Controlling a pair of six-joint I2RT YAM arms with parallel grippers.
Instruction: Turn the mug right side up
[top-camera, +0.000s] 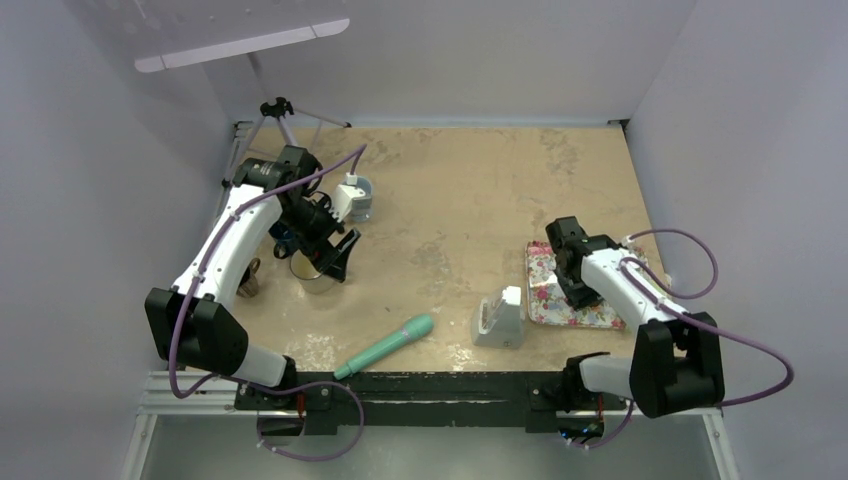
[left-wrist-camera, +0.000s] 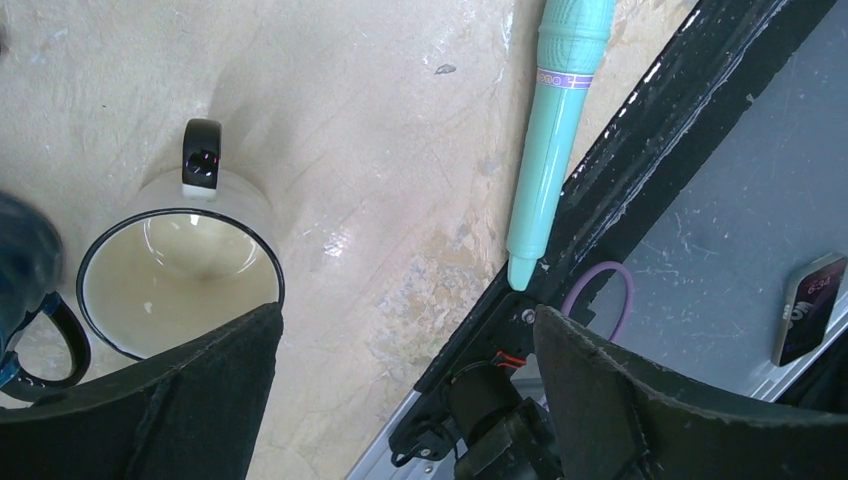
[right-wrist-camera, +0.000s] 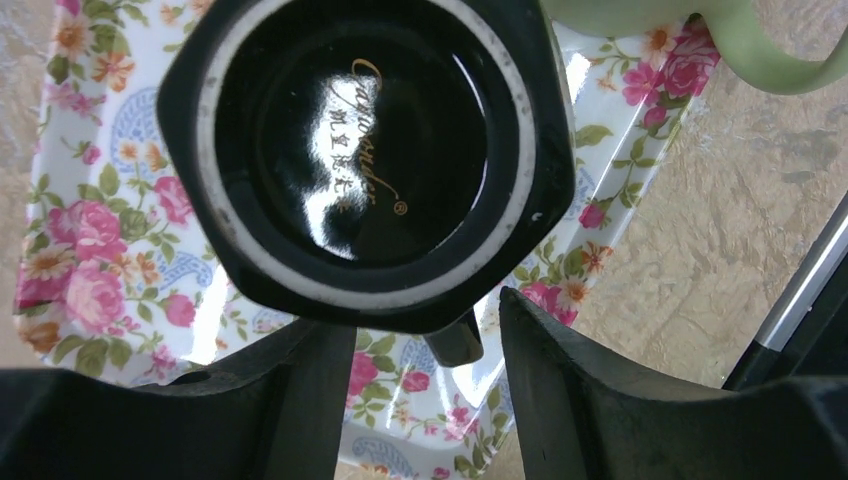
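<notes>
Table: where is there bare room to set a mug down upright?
Free: the broad centre and back of the table, between the cream mug and floral tray. Crowded: the near edge, with the teal tool and white holder.

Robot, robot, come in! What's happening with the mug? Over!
Grippers open: right gripper over black mug; left gripper over upright white mug. Black mug base-up on floral plate, ungripped. A green cup crowds plate's corner.

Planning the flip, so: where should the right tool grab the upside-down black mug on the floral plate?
Probably grip the black mug by its handle, coming from above with the right tool. Its base faces up, so the rim is unreachable on the floral plate, and its handle is between the right fingers.
</notes>
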